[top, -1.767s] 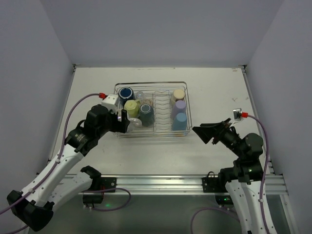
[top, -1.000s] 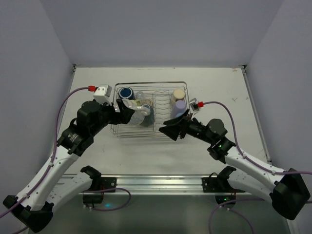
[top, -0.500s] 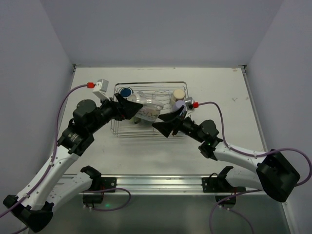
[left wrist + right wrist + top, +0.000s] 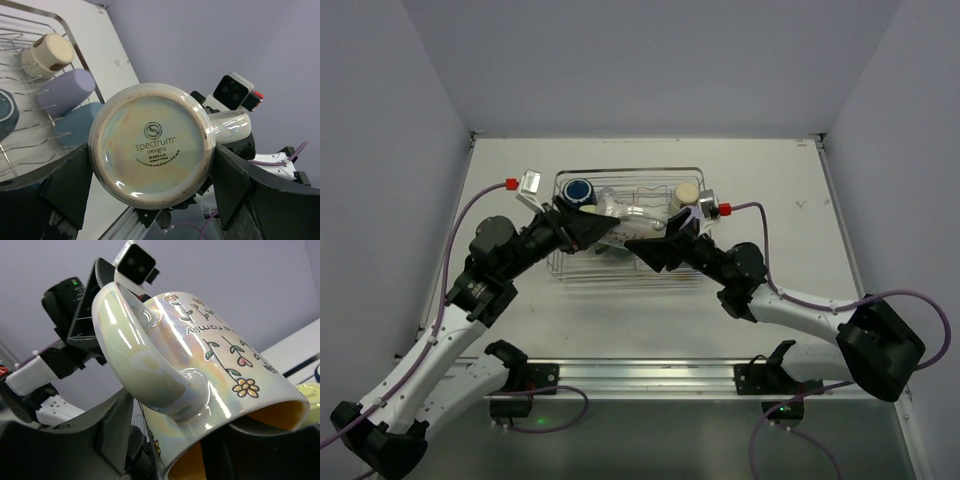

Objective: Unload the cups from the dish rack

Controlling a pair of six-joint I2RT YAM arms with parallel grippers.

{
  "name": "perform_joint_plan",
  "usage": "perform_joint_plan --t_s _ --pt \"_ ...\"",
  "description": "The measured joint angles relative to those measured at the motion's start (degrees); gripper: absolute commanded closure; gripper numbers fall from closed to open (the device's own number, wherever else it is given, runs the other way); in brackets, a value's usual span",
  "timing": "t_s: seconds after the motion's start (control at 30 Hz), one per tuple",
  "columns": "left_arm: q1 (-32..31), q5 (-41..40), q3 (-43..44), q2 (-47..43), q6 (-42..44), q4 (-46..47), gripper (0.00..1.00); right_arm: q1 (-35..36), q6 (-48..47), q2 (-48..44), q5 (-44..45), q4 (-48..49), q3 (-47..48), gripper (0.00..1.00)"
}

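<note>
The white mug [image 4: 152, 142], mid-frame over the dish rack [image 4: 610, 277], is clamped at its base by the left gripper [image 4: 152, 175]; the right gripper [image 4: 172, 440] straddles it, grip unclear.

The left arm [image 4: 495, 265] and right arm [image 4: 760, 290] met over the dish rack [image 4: 620, 171] with the mug [image 4: 620, 212] between them, leaving open table at 6 o'clock. I saw open table [image 4: 770, 180] at the rack's 12 and 3 o'clock (walls [image 4: 650, 70] beyond).

mug [image 4: 210, 365]: glossy pearlescent glazed ceramic | dish rack [image 4: 620, 272]: shiny metal wire | lavender cup [image 4: 67, 91]: smooth matt
</note>
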Motion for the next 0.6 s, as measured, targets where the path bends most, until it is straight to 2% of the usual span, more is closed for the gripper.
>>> perform_joint_plan --t_s 0.03,0.1,0.13,0.17,0.23,0.37,0.6 --pt "0.0 0.4 -0.4 -0.3 -0.9 1.0 0.91 0.3 0.6 0.2 -0.1 0.8 0.2 0.68" --pt "0.1 0.6 -1.2 -0.9 -3.0 2.7 0.72 0.9 3.7 0.5 -0.7 2.8 0.3 0.84" --pt "0.2 0.9 -1.5 -1.4 -4.5 3.7 0.48 1.2 4.8 0.7 -1.3 4.2 0.3 0.91" --pt "0.2 1.2 -1.6 -1.9 -6.1 4.2 0.36 1.7 5.9 0.7 -1.9 6.0 0.4 1.00" --pt "0.0 1.6 -1.6 -3.2 -6.9 4.0 0.15 2.1 6.8 0.2 -3.0 8.2 0.5 1.00" --pt "-0.8 1.6 -0.4 -4.1 -3.0 0.0 0.00 2.7 7.5 -2.8 -3.2 6.5 -1.6 1.00" --pt "-0.5 -1.6 0.2 -8.0 9.2 -2.8 0.00 1.4 7.0 -16.5 1.1 -7.5 -5.0 1.00"
